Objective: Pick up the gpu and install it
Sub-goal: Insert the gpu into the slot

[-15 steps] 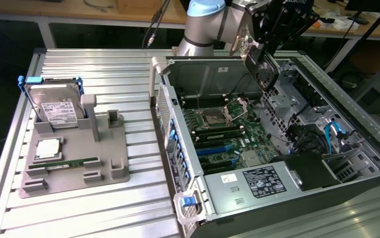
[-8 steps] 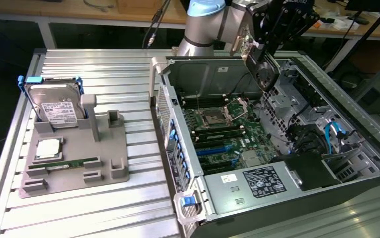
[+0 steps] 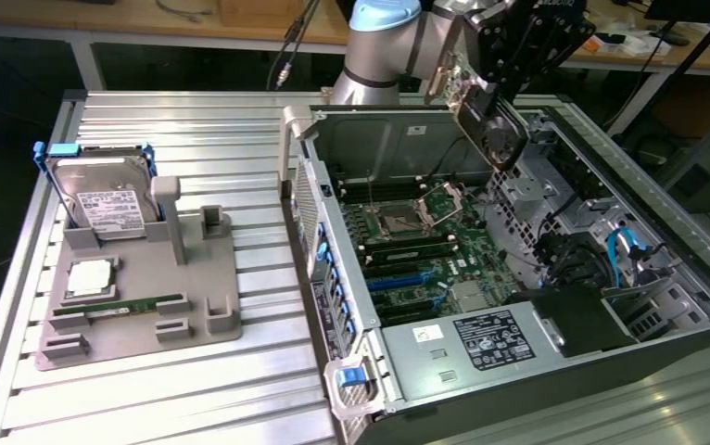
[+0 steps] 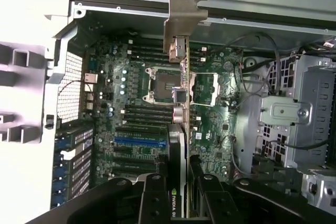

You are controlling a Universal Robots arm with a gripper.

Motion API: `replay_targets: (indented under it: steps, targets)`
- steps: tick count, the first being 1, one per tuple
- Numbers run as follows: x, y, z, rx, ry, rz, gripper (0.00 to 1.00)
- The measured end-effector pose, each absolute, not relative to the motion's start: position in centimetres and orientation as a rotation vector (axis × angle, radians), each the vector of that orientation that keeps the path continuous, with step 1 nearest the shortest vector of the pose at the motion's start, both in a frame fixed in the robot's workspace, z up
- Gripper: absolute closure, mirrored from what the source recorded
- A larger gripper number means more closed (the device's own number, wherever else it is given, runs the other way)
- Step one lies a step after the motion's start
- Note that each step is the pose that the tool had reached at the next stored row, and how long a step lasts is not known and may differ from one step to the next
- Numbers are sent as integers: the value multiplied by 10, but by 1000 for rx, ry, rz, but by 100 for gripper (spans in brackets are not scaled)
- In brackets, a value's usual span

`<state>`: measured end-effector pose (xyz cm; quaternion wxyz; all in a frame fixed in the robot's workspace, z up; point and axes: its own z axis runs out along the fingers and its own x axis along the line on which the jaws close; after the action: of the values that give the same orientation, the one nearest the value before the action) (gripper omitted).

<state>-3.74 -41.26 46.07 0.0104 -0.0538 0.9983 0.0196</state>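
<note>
The gpu (image 3: 494,130) is a dark card with a silvery bracket, and it hangs tilted above the open computer case (image 3: 330,232), over the back of the motherboard (image 3: 411,246). My gripper (image 3: 484,93) is shut on it from above. In the wrist view the gpu (image 4: 182,85) appears edge-on, its metal bracket (image 4: 184,17) pointing toward the case's rear wall. The black fingers (image 4: 153,195) clamp it on both sides. Below it lie the CPU socket (image 4: 167,85) and the blue expansion slot (image 4: 137,141).
A grey fixture (image 3: 195,315) on the exterior view's left holds a silver hard drive (image 3: 102,195), a CPU (image 3: 89,278) and a green memory stick (image 3: 133,304). Inside the case are a power supply (image 3: 491,338), drive cages (image 4: 304,114) and loose cables (image 3: 621,246).
</note>
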Motion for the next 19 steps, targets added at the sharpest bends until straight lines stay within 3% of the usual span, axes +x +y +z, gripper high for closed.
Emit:
replay_targets:
  steps: [19]
  targets:
    - [-37,-413,461,-537,3078,65,73]
